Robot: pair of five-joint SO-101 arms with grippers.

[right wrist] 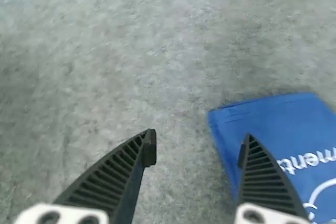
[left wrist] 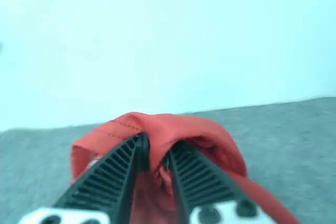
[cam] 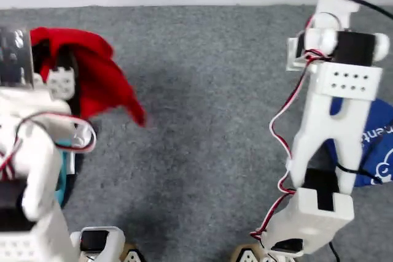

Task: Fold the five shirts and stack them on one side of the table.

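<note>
my left gripper (left wrist: 155, 153) is pinched narrow on a bunch of the red shirt (left wrist: 205, 135), the cloth humped over both jaw tips and spilling down past them. from above, that shirt hangs crumpled in the air over the far left of the grey table (cam: 202, 121), with one loose tail trailing toward the middle. my right gripper (right wrist: 198, 150) hangs with its jaws wide and nothing between them, one tip over bare grey surface and the other just above the corner of the blue shirt (right wrist: 278, 124), which lies flat-looking at the right edge of the table. i judge both shirts light and very soft: they will sag, slide and fold wherever they are not supported, so a grab in the middle only makes a lump, as the red one shows. the grey surface looks rough enough to drag on fabric, which should help hold a laid part in place while i pull the rest. the better hold, i think, is a hem, shoulder or corner, pinched through one or two layers, one jaw slipped under the edge. the blue shirt's corner below my right jaws offers such an edge.
</note>
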